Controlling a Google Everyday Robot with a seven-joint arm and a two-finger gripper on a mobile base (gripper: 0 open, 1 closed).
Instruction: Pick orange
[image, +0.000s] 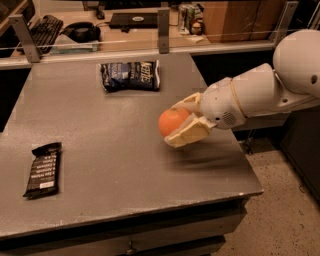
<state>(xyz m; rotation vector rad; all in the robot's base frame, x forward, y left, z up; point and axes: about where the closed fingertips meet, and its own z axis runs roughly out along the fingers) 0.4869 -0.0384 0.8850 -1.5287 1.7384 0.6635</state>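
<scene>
The end effector (171, 125) reached in from the right of the frame, its two pale fingers (189, 134) pinching the orange (170, 121) from above and below. The orange sat right of centre, over the grey worktop (100, 130), with a soft shadow on the surface just beneath it. A dark snack bag (130, 76) lay towards the upper middle, well apart, and a dark bar (44, 169) lay at the lower left.

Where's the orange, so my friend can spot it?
Look at the right side of the grey table. The orange is clamped in the robot's pincer there. It's the only round, bright thing; the chip bag and bar are flat and dark.
</scene>
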